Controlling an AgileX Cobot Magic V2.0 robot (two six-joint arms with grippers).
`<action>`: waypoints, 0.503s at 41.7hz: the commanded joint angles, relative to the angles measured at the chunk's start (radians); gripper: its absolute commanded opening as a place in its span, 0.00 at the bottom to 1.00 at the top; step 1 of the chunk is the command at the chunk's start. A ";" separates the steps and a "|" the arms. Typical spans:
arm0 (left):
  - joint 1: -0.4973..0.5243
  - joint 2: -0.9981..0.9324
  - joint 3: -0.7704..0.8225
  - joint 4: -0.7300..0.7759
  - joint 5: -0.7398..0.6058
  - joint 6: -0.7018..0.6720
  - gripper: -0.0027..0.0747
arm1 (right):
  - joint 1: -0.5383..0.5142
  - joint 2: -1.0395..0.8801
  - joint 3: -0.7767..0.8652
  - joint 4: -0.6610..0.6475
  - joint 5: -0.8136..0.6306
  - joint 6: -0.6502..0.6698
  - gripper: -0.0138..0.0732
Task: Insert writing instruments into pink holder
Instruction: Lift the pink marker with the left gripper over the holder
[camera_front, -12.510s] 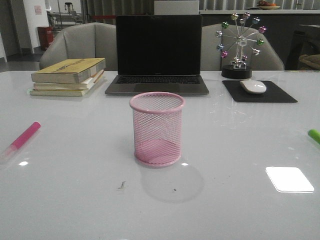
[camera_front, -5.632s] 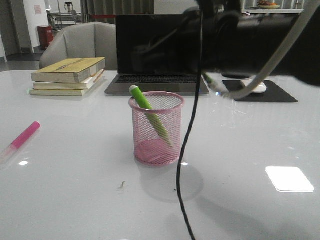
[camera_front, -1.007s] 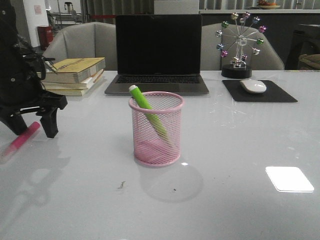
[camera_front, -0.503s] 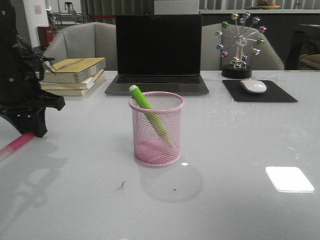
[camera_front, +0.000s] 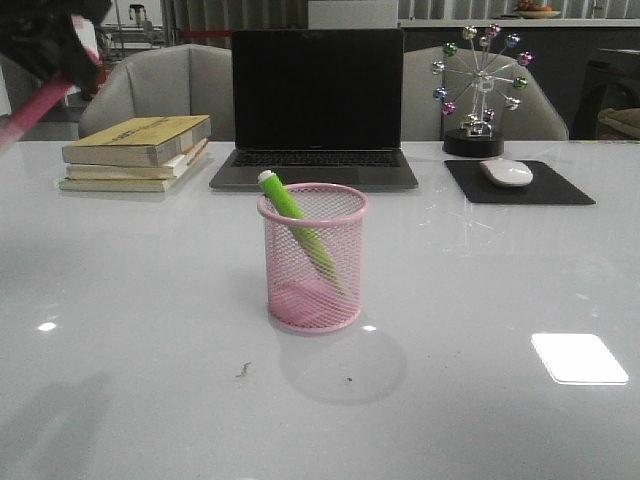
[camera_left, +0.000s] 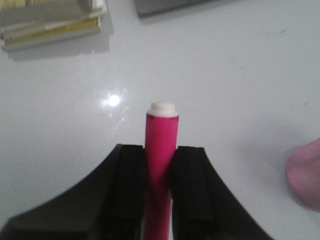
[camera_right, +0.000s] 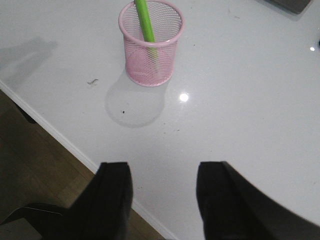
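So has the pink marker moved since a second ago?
Yes. The pink marker has left the table: it was below the books and is now above them, clamped in the left gripper.

A glossy white table (camera_front: 480, 300) fills the foreground; a bright rectangular light reflection (camera_front: 579, 358) is seen on it at the right, with smaller glints elsewhere. An open laptop (camera_front: 317, 105) with a dark screen is placed at the far centre. To its left, a stack of books (camera_front: 137, 152) is noted. To its right, a white mouse (camera_front: 507, 172) rests on a black mouse pad (camera_front: 518, 184), with a Ferris-wheel ornament (camera_front: 479, 88) behind. Two grey chairs (camera_front: 160, 88) stand behind the table. A red bin (camera_front: 90, 72) is visible far back left. Brown wooden floor (camera_right: 40, 165) is seen beyond the table edge.
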 joint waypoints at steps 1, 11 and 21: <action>-0.048 -0.150 0.056 -0.013 -0.169 -0.001 0.15 | 0.002 -0.006 -0.028 -0.005 -0.065 -0.006 0.65; -0.209 -0.310 0.245 -0.013 -0.577 -0.001 0.15 | 0.002 -0.006 -0.028 -0.005 -0.065 -0.006 0.65; -0.369 -0.204 0.322 -0.014 -1.026 -0.009 0.15 | 0.002 -0.006 -0.028 -0.005 -0.065 -0.006 0.65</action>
